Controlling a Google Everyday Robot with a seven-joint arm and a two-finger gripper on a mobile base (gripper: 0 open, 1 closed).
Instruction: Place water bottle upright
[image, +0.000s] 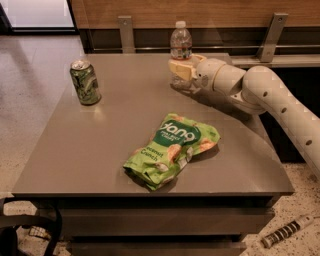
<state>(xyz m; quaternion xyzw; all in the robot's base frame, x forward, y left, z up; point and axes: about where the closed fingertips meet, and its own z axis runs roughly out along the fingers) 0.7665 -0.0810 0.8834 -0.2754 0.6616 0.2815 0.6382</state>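
The water bottle, clear with a white cap and a reddish label band, stands upright at the far edge of the grey table. My gripper reaches in from the right on a white arm. Its yellowish fingers are open around the bottle's lower half and hide that part. The bottle's base seems to rest on the table top.
A green drink can stands upright at the table's far left. A green snack bag lies in the middle, toward the front. A wooden wall with metal rail posts runs behind the table. A striped object lies on the floor at right.
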